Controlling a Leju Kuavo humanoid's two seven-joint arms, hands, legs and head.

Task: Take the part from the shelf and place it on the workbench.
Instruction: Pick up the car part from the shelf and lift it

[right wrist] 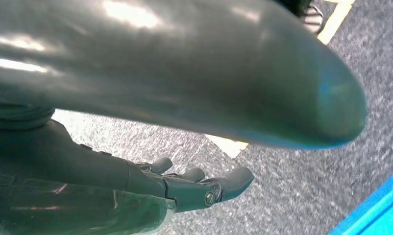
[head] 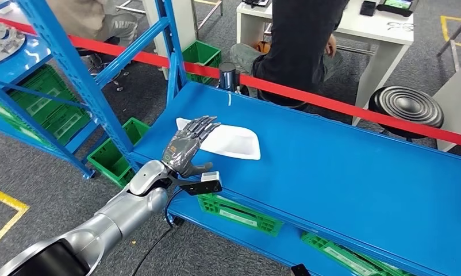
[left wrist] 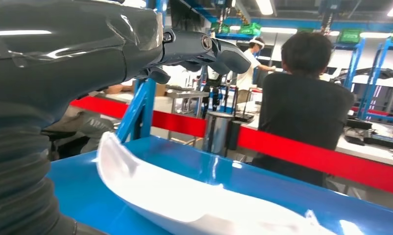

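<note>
Though flat, part (head: pixel 231 141) lengthwise along workbench (head: pixel 343 172)

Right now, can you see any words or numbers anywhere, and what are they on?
Only "ARMY" on a seated person's trousers can be read.
White labels on the green crates under the blue workbench: too small and blurred.
Label on the green crate under the shelf: also blurred.
Screen on the white desk: too small.
Small display on the back of the left hand: not legible.
The white part carries no text.

white part's (head: pixel 231 141) near end hidden behind left hand (head: pixel 189 146)
</note>
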